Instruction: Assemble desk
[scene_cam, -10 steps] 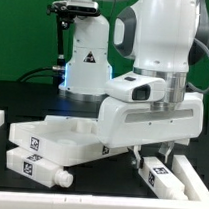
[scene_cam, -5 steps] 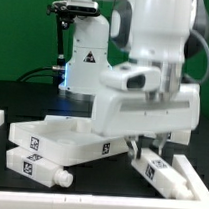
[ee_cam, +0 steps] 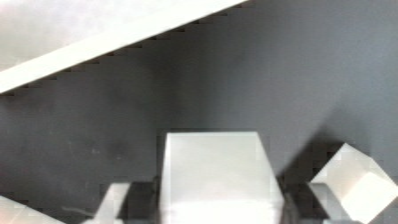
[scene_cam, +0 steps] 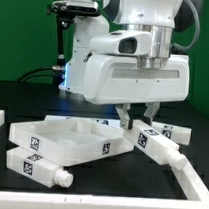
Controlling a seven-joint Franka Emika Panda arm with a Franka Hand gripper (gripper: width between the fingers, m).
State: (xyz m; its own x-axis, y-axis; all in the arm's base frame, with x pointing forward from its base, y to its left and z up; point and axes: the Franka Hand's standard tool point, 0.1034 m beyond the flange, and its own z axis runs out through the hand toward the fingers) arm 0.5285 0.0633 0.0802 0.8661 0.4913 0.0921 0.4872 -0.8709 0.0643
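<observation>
I see the square panel (scene_cam: pixel 52 141) lying flat on the black desk (scene_cam: pixel 103 178), below and just beside the tool (scene_cam: pixel 141 122). The tool grips one white leg (scene_cam: pixel 162 148), which hangs tilted with its tagged end between the fingers. A loose leg (scene_cam: pixel 38 170) lies past the panel, well apart from the tool.

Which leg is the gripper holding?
The tilted leg between the gripper's fingers, on the exterior view's right of the panel; the leg in front of the panel lies flat, untouched.
</observation>
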